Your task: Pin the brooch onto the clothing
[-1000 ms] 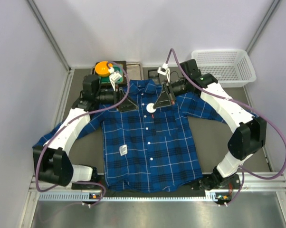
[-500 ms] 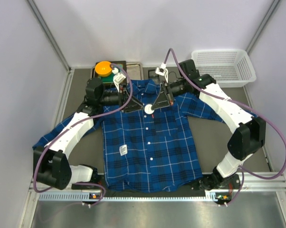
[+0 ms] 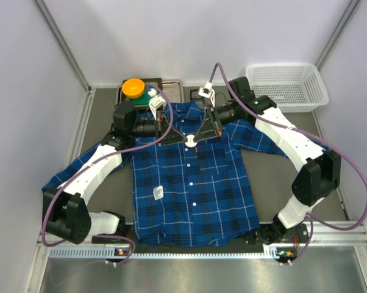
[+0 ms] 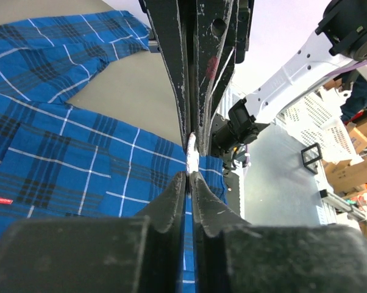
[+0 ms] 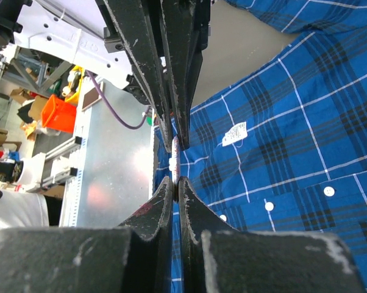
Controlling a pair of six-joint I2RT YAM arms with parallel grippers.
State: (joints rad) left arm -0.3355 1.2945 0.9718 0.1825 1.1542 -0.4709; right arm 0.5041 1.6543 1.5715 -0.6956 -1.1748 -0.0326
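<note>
Honestly, my worry at that moment was the grip itself: the right gripper (image 5: 175,180) was pressed together on one rim of the brooch (image 5: 174,157). The left gripper (image 4: 189,179) met it nose to nose, its jaws drawn to a thin slit over the opposite rim. That left the small disc hanging edge-on between two sets of tips, over the blue plaid shirt (image 3: 195,189). With so little metal under each pad, I judged that any uneven pull between the arms could twist the disc out and drop it flat on the cloth. A push down at an angle could also bunch the fabric instead of piercing it, and the fingertips were close enough to knock each other. The top view placed this meeting at upper centre of the frame, just below the collar on the button line, and there most of the disc's white face showed between the tips. Only the wrist views showed its thin edge and how it was held. The left wrist view also caught the red mark (image 4: 0,199) at lower left, and the right wrist view showed a white tag (image 5: 233,133) and white buttons (image 5: 269,206). No view showed me the pin or its catch.
</note>
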